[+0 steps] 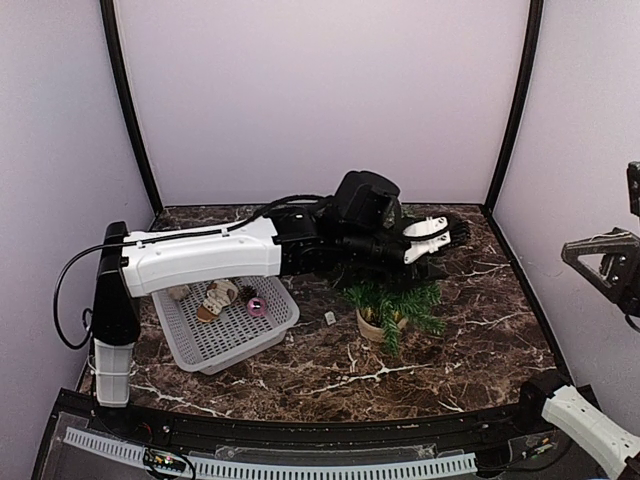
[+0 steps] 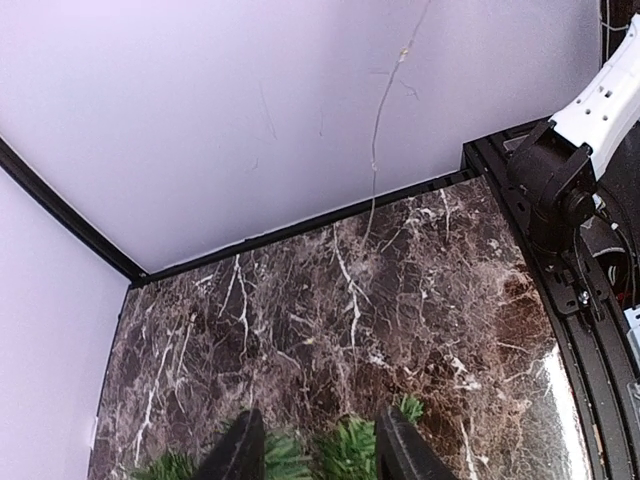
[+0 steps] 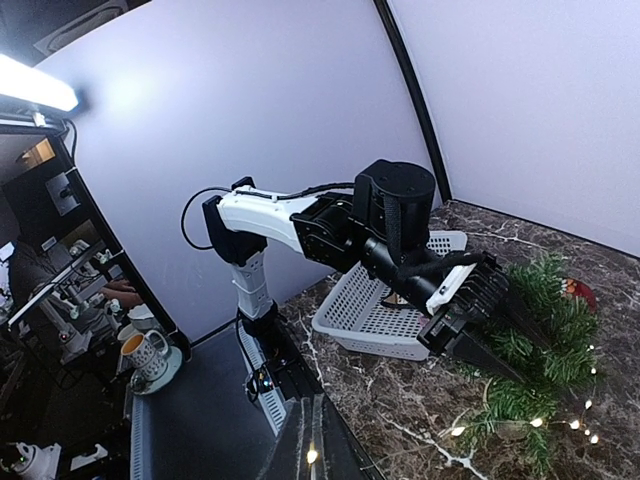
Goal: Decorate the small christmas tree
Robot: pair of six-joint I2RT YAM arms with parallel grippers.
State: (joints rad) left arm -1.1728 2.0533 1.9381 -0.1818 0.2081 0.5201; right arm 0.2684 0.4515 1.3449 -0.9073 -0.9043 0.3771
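Note:
The small christmas tree (image 1: 392, 300) stands in its beige pot (image 1: 376, 326) at the middle of the marble table; in the right wrist view the tree (image 3: 540, 335) carries small lit lights. My left gripper (image 1: 445, 260) reaches across just behind and above the tree's top. In its own view the left gripper (image 2: 318, 452) has its jaws apart, with green branch tips (image 2: 345, 445) showing between the fingers (image 2: 238, 452). My right gripper (image 1: 588, 256) hangs high at the right edge, far from the tree. Its fingers (image 3: 318, 440) are shut on the wire of the light string.
A white perforated basket (image 1: 200, 345) at the left holds a pine cone (image 1: 245, 293), a pink ornament (image 1: 257, 307) and a beige piece (image 1: 215, 298). A small white object (image 1: 330, 318) lies between basket and tree. Something red (image 3: 578, 291) lies behind the tree. Walls enclose the table.

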